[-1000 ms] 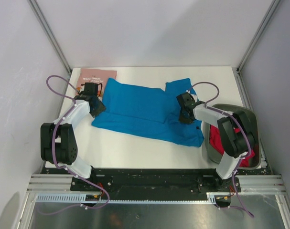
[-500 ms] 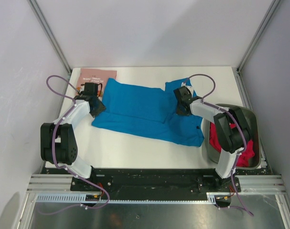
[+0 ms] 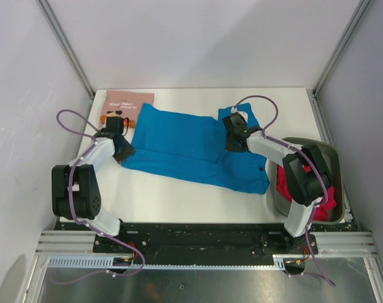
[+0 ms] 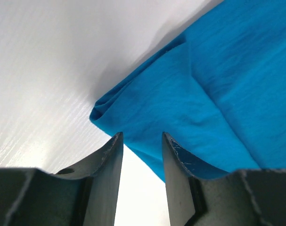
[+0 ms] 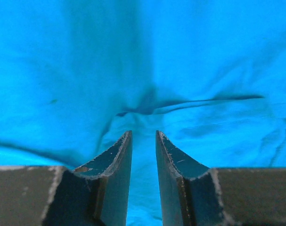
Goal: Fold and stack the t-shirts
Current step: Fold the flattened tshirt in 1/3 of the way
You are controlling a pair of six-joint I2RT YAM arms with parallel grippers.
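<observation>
From above, the blue t-shirt [image 3: 191, 148] lies spread across the middle of the white counter [image 3: 178, 192], with one long fold running through it. My left tool [image 3: 122, 150] sits at its left corner and my right tool [image 3: 233, 140] is on the cloth near the right sleeve. The overhead view cannot show how either tool's jaws stand, but the wrist cameras can. The left wrist view shows my left tool [image 4: 142, 141] with its fingers [image 4: 110, 160] apart. The doubled-over corner of the blue t-shirt [image 4: 199, 103] lies just ahead of the tips, and bare counter [image 4: 44, 70] runs off to one side. The right wrist view is filled with blue t-shirt [image 5: 147, 61]. My right tool [image 5: 143, 136] holds its jaws a narrow way apart, and a small pucker of wrinkles gathers just ahead of the tips. I cannot tell whether any cloth is caught between them. Only the overhead camera takes in the other garments. The pink t-shirt [image 3: 129, 100] lies flat at the far left corner of the counter, just beside the blue one's upper left edge. The red t-shirt [image 3: 286, 183] is bunched inside the dark basket [image 3: 333, 154] at the right edge, partly hidden behind my right arm.
</observation>
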